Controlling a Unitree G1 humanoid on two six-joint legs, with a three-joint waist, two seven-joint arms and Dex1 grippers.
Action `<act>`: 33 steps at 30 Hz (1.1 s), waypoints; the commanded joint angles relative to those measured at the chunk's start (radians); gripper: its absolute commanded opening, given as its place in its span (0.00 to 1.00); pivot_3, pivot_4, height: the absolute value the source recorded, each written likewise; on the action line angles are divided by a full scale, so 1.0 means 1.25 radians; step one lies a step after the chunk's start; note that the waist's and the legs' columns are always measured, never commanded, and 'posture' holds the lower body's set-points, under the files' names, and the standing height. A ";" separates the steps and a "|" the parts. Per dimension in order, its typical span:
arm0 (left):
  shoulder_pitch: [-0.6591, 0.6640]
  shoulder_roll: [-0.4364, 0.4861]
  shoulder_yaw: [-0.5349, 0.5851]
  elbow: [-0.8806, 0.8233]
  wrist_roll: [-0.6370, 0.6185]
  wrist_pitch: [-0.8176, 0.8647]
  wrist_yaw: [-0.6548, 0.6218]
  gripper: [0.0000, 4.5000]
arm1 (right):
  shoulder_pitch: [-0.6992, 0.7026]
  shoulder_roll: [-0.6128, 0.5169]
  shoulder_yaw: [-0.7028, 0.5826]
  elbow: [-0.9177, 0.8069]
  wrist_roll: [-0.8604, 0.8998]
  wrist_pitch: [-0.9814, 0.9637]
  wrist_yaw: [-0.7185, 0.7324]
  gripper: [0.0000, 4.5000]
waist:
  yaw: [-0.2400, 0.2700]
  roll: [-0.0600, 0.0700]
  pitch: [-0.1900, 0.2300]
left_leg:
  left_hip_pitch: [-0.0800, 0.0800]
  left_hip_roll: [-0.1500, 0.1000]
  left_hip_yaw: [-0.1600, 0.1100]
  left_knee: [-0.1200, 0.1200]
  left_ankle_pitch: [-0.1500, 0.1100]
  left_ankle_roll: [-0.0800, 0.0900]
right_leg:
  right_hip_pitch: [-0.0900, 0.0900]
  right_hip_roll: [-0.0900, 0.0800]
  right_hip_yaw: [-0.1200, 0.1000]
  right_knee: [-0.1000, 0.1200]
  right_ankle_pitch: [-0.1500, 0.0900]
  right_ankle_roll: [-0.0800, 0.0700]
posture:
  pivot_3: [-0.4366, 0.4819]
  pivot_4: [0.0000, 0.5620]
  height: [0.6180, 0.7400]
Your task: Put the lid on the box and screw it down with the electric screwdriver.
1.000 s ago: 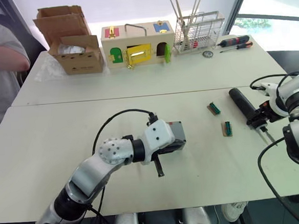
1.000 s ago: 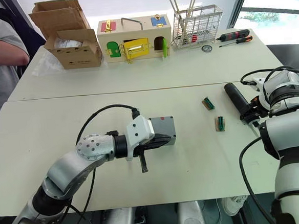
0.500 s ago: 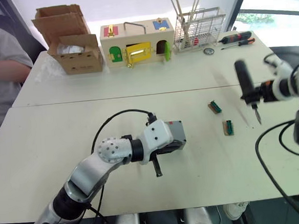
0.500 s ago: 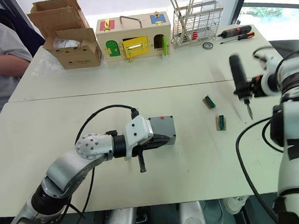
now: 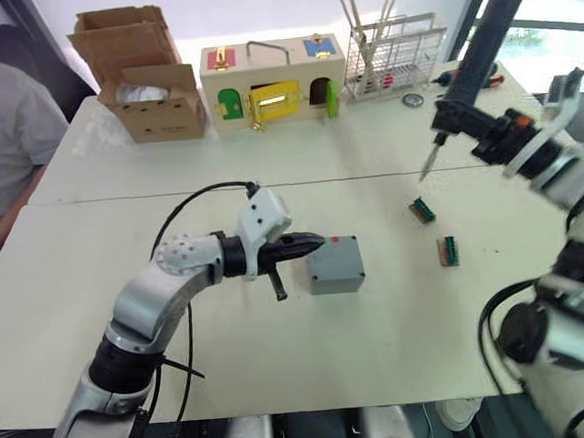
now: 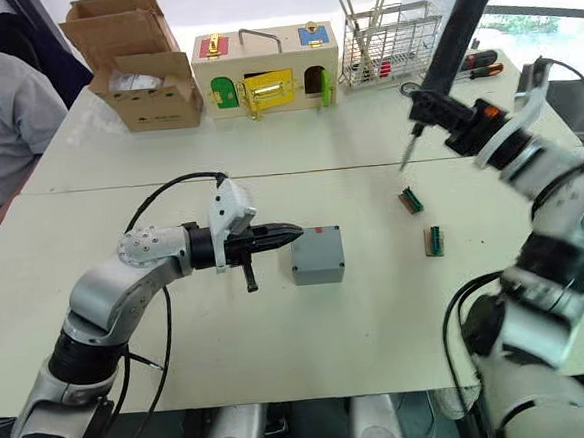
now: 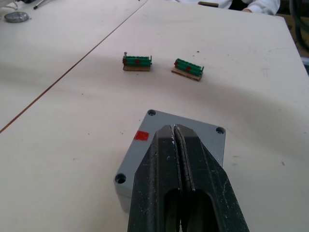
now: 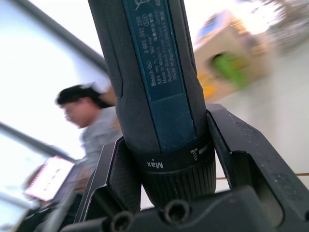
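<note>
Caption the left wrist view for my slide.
Shut left claw poised over lidded square grey plastic box, two green connector pieces beyond.

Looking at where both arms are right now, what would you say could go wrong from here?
The left gripper, fingers shut, only points at the box with the lid on it, so nothing steadies it: the bit could push the box aside. The right gripper holds the electric screwdriver high and tilted; its descent could miss the corner holes or hit the green parts.
</note>
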 commanded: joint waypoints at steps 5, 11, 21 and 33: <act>-0.050 0.009 -0.045 0.059 0.022 -0.043 -0.077 0.00 | 0.158 0.138 0.093 -0.326 0.104 -0.100 -0.108 0.41 | 0.003 -0.001 -0.001 | 0.000 -0.002 -0.001 0.001 -0.001 0.001 | 0.001 -0.001 0.000 -0.001 0.000 0.000 | 0.48 0.27 0.90; -0.075 -0.012 -0.085 0.096 0.044 -0.059 -0.098 0.00 | 0.272 0.149 0.225 -0.364 0.073 -0.202 -0.119 0.41 | 0.004 -0.002 -0.001 | -0.001 -0.003 -0.001 0.001 -0.001 0.001 | 0.000 0.000 0.000 -0.001 0.000 0.000 | 0.48 0.27 0.90; -0.066 0.005 -0.128 0.124 0.101 -0.088 -0.129 0.00 | 0.324 0.136 0.315 -0.299 0.006 -0.368 -0.135 0.41 | 0.005 -0.002 -0.001 | 0.000 -0.003 -0.002 0.001 -0.001 0.002 | 0.000 0.000 0.001 -0.001 0.000 0.000 | 0.48 0.27 0.90; -0.064 0.017 -0.126 0.102 0.094 -0.068 -0.133 0.00 | 0.343 0.116 0.326 -0.246 -0.009 -0.447 -0.143 0.41 | 0.004 -0.002 -0.001 | 0.000 -0.002 -0.001 0.001 -0.001 0.002 | 0.000 0.000 0.001 -0.002 0.000 0.000 | 0.48 0.27 0.90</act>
